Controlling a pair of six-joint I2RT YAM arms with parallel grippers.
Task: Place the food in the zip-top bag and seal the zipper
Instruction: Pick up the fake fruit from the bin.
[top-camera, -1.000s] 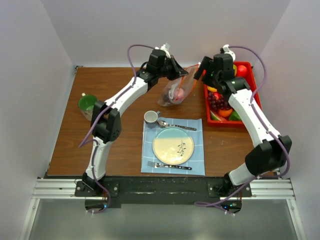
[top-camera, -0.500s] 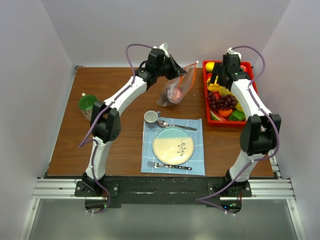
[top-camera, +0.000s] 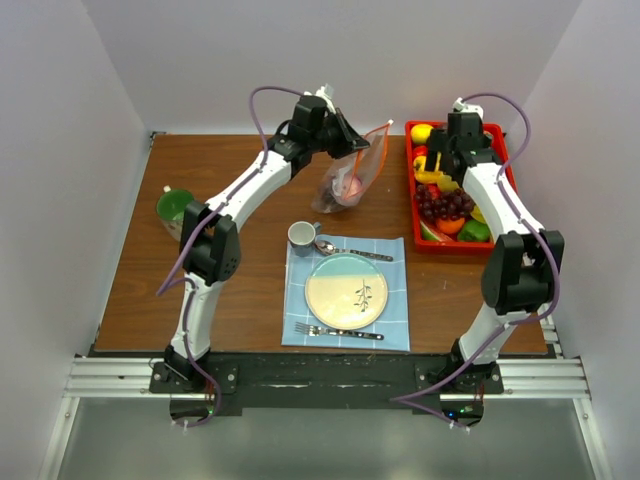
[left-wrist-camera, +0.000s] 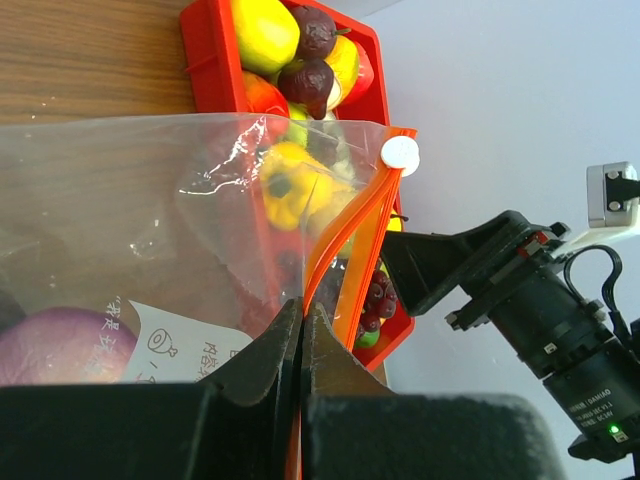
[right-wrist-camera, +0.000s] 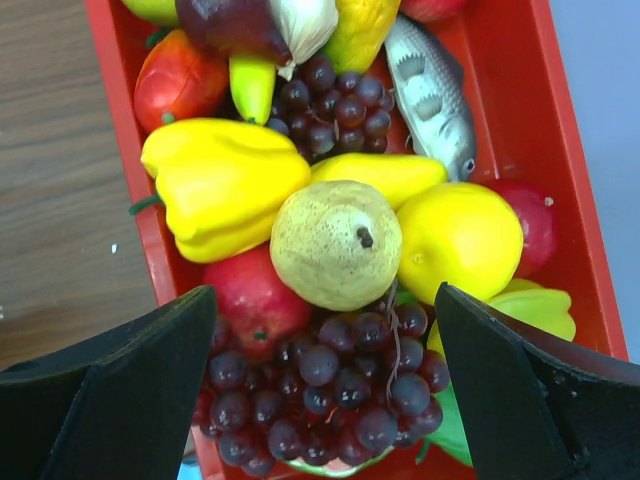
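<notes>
The clear zip-top bag (top-camera: 345, 185) hangs above the table's far middle, and a purple-pink piece of food (left-wrist-camera: 55, 345) lies inside it. My left gripper (left-wrist-camera: 302, 305) is shut on the bag's mouth edge at the orange zipper (left-wrist-camera: 352, 245), holding that edge up. My right gripper (right-wrist-camera: 322, 295) stands open over the red tray (right-wrist-camera: 120, 150). Between and below its fingers lie purple grapes (right-wrist-camera: 335, 385), a pear (right-wrist-camera: 335, 245) and a red apple (right-wrist-camera: 255, 295). In the top view the right gripper (top-camera: 443, 163) hovers over the tray's far half.
The tray (top-camera: 505, 170) at the back right also holds a yellow pepper (right-wrist-camera: 220, 185), a lemon (right-wrist-camera: 460, 240) and a fish (right-wrist-camera: 430, 95). A green cup (top-camera: 175, 207) stands at the left. A small cup (top-camera: 302, 234), spoon (top-camera: 345, 250), plate (top-camera: 346, 292) and fork (top-camera: 340, 331) rest on a blue mat (top-camera: 395, 330).
My right arm has swung from beside the bag's mouth to over the red tray, and its jaws have spread wider. The left gripper and the bag have barely moved.
</notes>
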